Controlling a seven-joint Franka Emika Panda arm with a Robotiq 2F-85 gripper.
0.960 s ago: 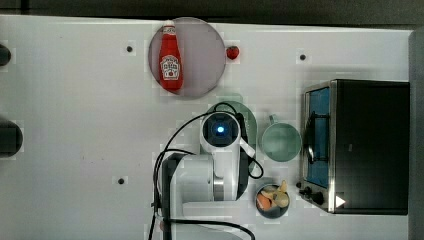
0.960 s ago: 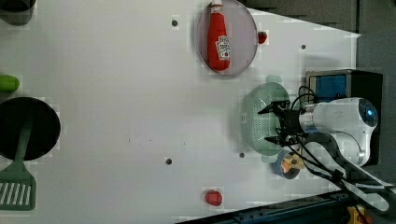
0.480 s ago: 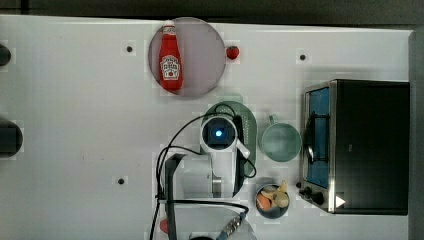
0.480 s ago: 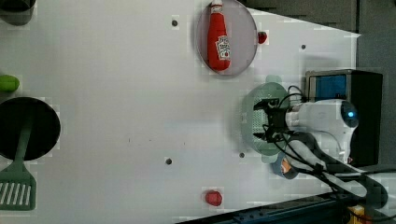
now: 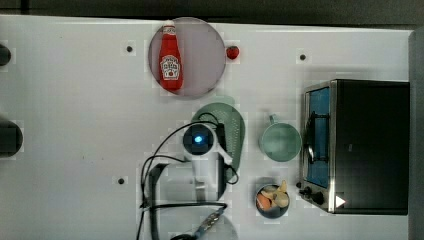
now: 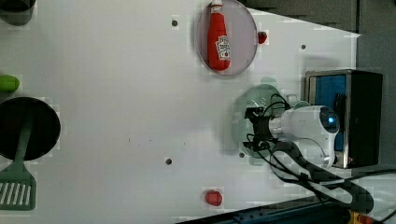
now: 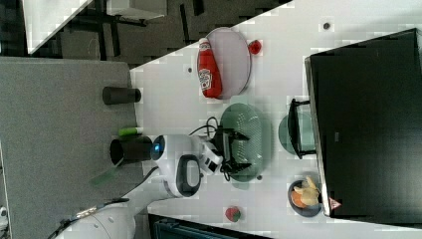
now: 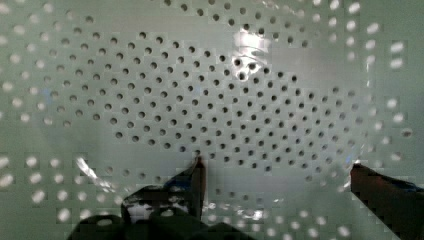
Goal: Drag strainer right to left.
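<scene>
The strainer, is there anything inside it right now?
Inside the strainer are only the arm's open jaws, over its bare, hole-dotted floor. The arm covers part of the bowl in the top view.

Gripper (image 7: 238, 150) now lower + further over strainer (image 7: 256, 130), fingers inside bowl.

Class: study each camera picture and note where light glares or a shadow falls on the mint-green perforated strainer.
Wrist view: a bright glare patch shines on the pale mint-green perforated strainer bowl, the holes toward the edges look soft. Left view: the arm shades the strainer. Top view: the arm covers part of it.
</scene>
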